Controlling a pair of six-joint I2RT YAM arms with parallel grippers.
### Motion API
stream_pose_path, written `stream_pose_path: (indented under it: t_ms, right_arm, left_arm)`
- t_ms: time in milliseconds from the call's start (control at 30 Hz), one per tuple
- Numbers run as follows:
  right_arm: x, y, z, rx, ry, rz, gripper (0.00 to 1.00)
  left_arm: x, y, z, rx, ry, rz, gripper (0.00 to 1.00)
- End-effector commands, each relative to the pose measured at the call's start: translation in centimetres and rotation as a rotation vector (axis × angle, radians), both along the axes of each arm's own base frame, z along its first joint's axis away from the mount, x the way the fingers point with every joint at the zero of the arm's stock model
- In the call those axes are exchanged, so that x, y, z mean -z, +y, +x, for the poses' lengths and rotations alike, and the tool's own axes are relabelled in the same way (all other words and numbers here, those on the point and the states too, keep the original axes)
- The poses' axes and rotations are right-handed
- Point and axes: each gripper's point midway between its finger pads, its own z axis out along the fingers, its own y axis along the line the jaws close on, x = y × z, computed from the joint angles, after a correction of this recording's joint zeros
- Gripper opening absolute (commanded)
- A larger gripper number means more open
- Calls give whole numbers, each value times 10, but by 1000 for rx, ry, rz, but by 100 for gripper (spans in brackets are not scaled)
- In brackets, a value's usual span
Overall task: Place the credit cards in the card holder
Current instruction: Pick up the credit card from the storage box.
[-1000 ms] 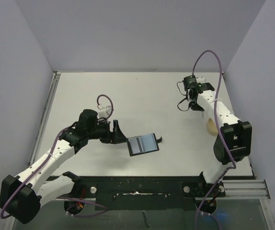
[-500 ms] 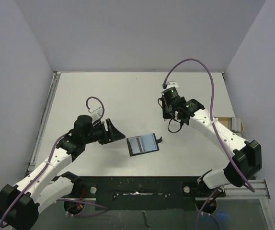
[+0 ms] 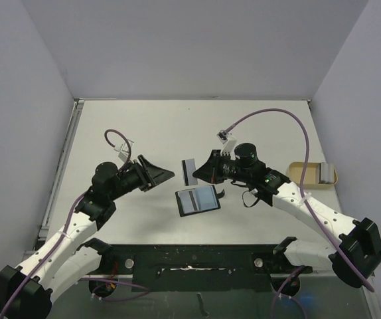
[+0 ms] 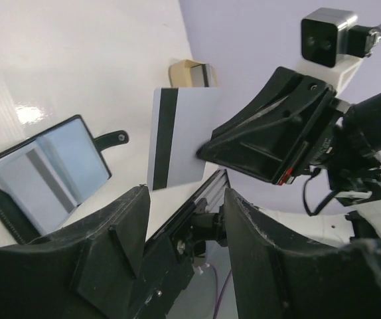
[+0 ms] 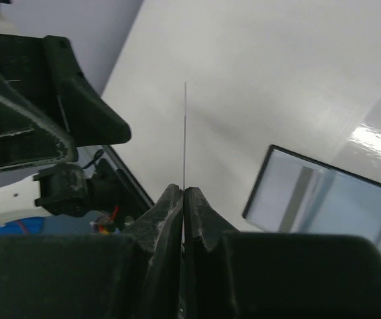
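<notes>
We see a glossy white table (image 4: 58, 53), a smooth plastic-looking card (image 4: 190, 133), and at its 6 o'clock a matt black-edged card holder (image 3: 198, 199).

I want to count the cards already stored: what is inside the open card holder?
Inside the card holder, one pale card with a dark stripe shows in one half; the other half shows only grey-blue lining. Any cards beneath that card are covered, so I cannot tell.
</notes>
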Motion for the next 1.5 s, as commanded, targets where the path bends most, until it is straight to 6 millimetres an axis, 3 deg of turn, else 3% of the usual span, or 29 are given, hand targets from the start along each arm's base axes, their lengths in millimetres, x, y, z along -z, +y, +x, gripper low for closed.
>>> stream_pose_path:
  t_ms: [0, 267, 433, 567, 667, 900, 1467]
  right_arm:
    - [-68, 28, -20, -150, -81, 309, 0]
    - [-76, 40, -38, -253, -20, 445, 0]
    - [-69, 42, -42, -273, 5, 464, 0]
    - [-63, 42, -42, -274, 13, 455, 0]
    - [-60, 42, -44, -281, 23, 450, 0]
    - [-60, 38, -43, -269, 22, 437, 0]
    - [-55, 34, -42, -237, 42, 404, 0]
  left_arm:
    - [-47, -6, -1, 33, -142, -137, 47]
    - [-63, -10, -10, 85, -162, -210, 39]
    - [-49, -11, -7, 79, -119, -174, 35]
    - [-50, -12, -8, 89, -118, -195, 25]
    - [-51, -14, -9, 99, -109, -204, 24]
    - [-40, -12, -9, 89, -77, -180, 41]
    - [-37, -8, -17, 87, -44, -182, 49]
